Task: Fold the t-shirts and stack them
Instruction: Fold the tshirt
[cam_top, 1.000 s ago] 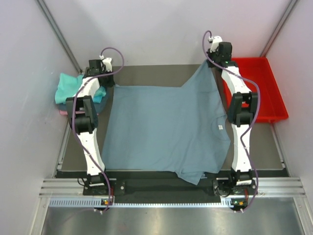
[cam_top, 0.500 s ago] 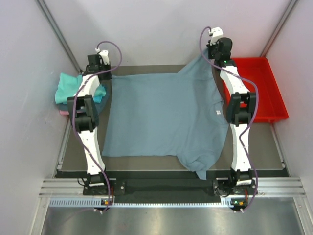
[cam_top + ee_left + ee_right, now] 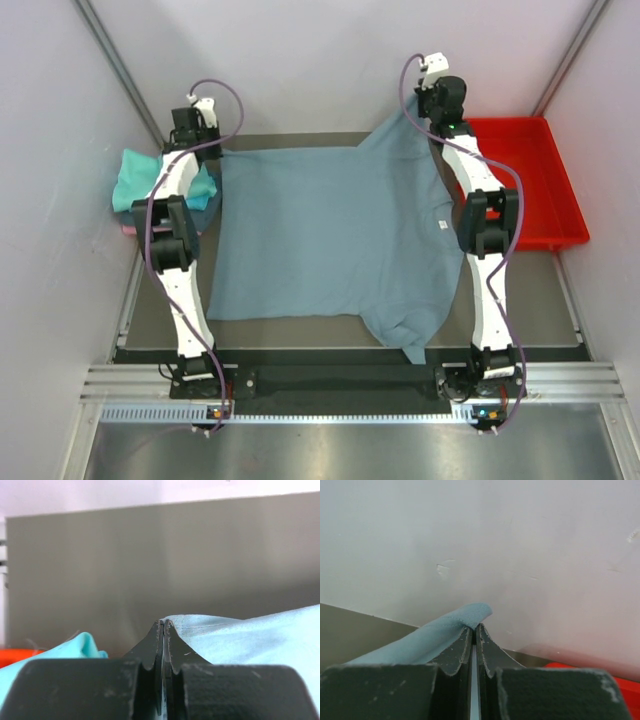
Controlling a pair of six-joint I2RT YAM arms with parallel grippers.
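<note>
- The grey-blue t-shirt [image 3: 330,230] lies spread open on the counter [image 3: 545,300], just left of the red tray [image 3: 540,190]; its small white neck label [image 3: 441,227] faces up on the side nearest the tray.
- The right tool [image 3: 420,108] sits by the tray's far left corner; its jaws are pressed together on the shirt's far corner on the tray side, which rises off the counter to a peak.
- In the right wrist view the right tool [image 3: 472,627] has a rolled edge of the grey-blue cloth [image 3: 430,637] curling over its tips; a strip of the tray [image 3: 620,690] shows low on the right.
- The left tool [image 3: 212,148] is well apart from the tray, at the shirt's far corner on the side away from it; it is clamped tight on that corner.
- In the left wrist view the left tool [image 3: 162,625] pinches the cloth's edge [image 3: 250,635] between fully closed jaws.
- A pile of folded t-shirts [image 3: 140,175], teal on top with blue [image 3: 205,195] and a pink edge [image 3: 130,229] below, rests at the counter's side farthest from the tray.
- The shirt's near part on the tray side is bunched at the counter's front edge.
</note>
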